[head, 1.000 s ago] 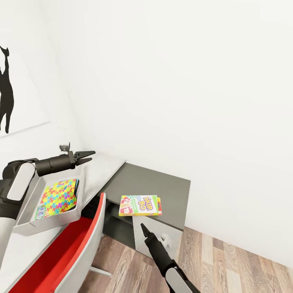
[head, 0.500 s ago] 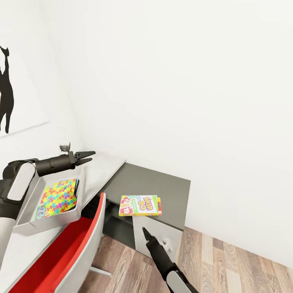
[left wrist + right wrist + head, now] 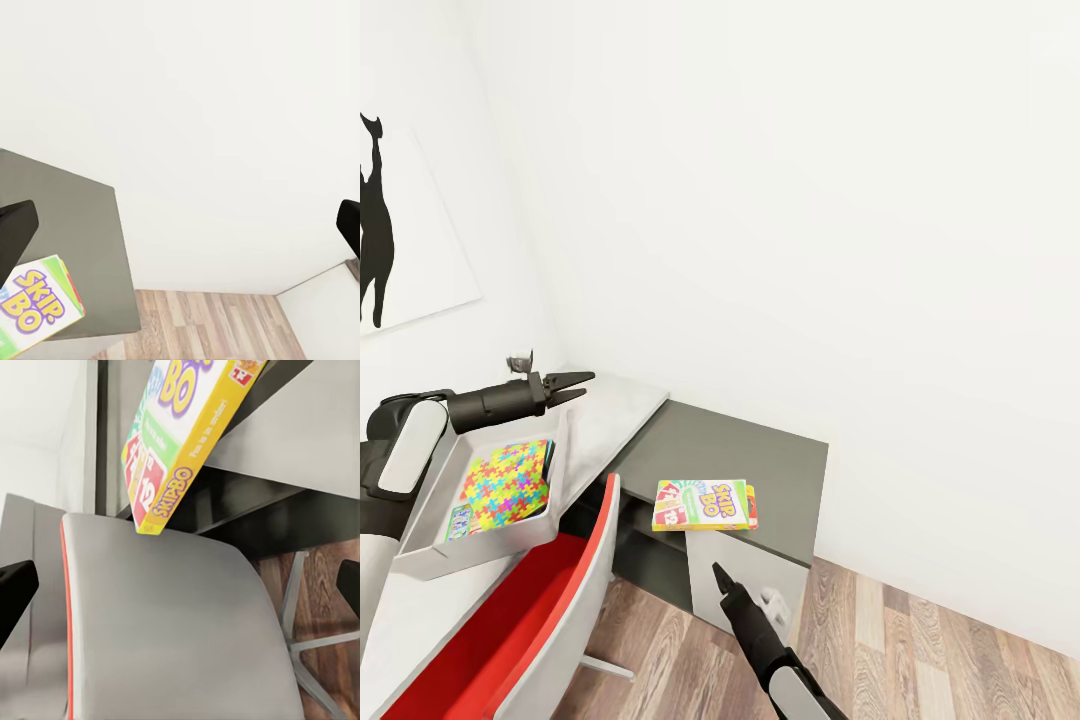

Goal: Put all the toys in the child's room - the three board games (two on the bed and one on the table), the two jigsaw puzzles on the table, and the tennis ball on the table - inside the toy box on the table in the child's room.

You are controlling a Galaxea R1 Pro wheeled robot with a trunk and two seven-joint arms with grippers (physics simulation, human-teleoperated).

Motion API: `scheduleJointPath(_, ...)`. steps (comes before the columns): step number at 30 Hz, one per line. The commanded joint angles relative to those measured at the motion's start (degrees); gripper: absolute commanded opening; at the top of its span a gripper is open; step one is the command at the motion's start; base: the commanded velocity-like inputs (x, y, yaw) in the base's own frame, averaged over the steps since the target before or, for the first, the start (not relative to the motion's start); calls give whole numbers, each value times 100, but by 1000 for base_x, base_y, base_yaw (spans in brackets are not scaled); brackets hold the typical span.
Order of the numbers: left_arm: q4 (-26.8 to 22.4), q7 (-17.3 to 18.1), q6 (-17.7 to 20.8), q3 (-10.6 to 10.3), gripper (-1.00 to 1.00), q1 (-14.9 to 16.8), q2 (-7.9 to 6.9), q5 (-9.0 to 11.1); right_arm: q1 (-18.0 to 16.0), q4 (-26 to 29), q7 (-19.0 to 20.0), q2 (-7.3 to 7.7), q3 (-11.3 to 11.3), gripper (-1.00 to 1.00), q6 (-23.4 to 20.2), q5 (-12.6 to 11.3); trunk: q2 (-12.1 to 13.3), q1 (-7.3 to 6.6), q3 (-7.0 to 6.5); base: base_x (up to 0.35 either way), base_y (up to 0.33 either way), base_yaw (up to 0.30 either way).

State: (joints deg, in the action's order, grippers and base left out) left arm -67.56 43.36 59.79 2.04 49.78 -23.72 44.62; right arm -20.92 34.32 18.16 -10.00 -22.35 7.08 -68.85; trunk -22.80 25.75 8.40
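A yellow-green Skip-Bo board game (image 3: 705, 505) lies flat on the dark grey cabinet top (image 3: 760, 450), overhanging its front edge; it is also seen in the wrist views (image 3: 34, 307) (image 3: 180, 435). The light grey toy box (image 3: 470, 550) on the pale table (image 3: 610, 410) holds a jigsaw puzzle (image 3: 505, 485) lying over a blue board game (image 3: 460, 520). My left gripper (image 3: 575, 385) hovers open just past the toy box's far end. Open and empty, my right gripper (image 3: 717, 572) points up below the Skip-Bo box. The tennis ball and the bed are out of view.
A red chair (image 3: 510, 620) with a grey back (image 3: 165, 622) stands tucked against the table between my arms. White walls close the corner, with a black silhouette poster (image 3: 375, 230) at left. Wood-plank floor (image 3: 920, 640) lies to the right of the cabinet.
My right gripper has sunk slightly lower and a little to the right, away from the Skip-Bo box. The left arm, the toy box and the games have not moved.
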Motion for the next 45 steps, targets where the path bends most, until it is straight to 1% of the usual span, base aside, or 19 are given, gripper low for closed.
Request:
scheduleJointPath(1, 0, 32, 21, 6, 100, 5, -1, -23, -8, -10, 24, 0, -24, 100, 36, -54, -12, 3, 12, 0, 0, 0)
scheduleJointPath(8, -2, 32, 21, -5, 100, 5, 11, -29, -8, -4, 22, 0, -34, 100, 46, 13, -12, 3, 12, 0, 0, 0)
scheduleJointPath(19, -2, 32, 21, -6, 100, 5, 16, -32, -49, -4, 21, 0, -64, 100, 30, 37, -12, 3, 12, 0, 0, 0)
scheduleJointPath(25, -2, 32, 21, -3, 100, 5, 12, -32, -338, -58, 21, 0, -67, 100, 10, 31, -12, 3, 12, 0, 0, 0)
scheduleJointPath(28, -2, 32, 21, -2, 100, 5, 7, -32, -574, -245, 21, 0, -67, 100, -9, 28, -12, 3, 12, 0, 0, 0)
scheduleJointPath(35, -3, 36, 21, 6, 100, 5, -14, -26, -971, -550, 15, 0, -68, 100, -63, 19, -12, 3, 12, 0, 0, 0)
scheduleJointPath(39, -3, 35, 21, 3, 100, 5, -7, -26, -1093, -611, 13, 0, -68, 100, -279, -11, -12, 3, 12, 0, 0, 0)
scheduleJointPath(45, -3, 36, 21, -4, 100, 5, 5, -25, -1132, -639, 13, 0, -61, 100, -424, -38, -12, 3, 12, 0, 0, 0)
